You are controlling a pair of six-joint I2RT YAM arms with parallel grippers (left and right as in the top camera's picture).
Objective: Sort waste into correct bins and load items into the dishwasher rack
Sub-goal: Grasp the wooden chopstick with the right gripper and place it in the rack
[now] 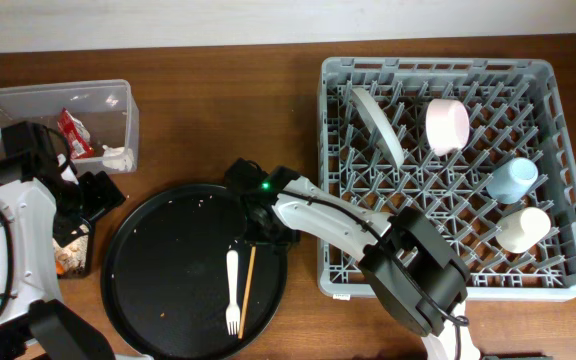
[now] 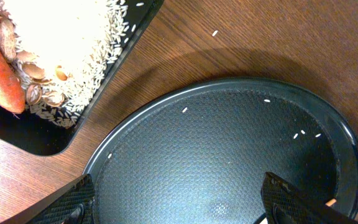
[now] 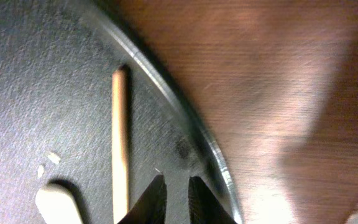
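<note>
The thin wooden chopstick (image 1: 248, 290) and the white plastic fork (image 1: 232, 292) lie side by side on the large round black tray (image 1: 168, 260). My right gripper (image 1: 259, 226) hangs over the tray's right rim, its fingers (image 3: 174, 196) nearly together and empty, just right of the chopstick (image 3: 120, 143). My left gripper (image 2: 179, 205) is open and empty over the tray's left part. The dishwasher rack (image 1: 558, 180) holds the plate (image 1: 376, 125), bowl (image 1: 448, 125), light-blue cup (image 1: 511, 180) and white cup (image 1: 523, 228). The clear tub (image 1: 28, 100) holds the red wrapper (image 1: 73, 133) and tissue (image 1: 116, 156).
The shallow black tray (image 2: 36, 137) beside the round tray holds rice (image 2: 73, 37), beige chunks (image 2: 39, 84) and a carrot (image 2: 2, 71). A few rice grains lie on the round tray and on the wooden table. The left arm crosses over the black tray in the overhead view.
</note>
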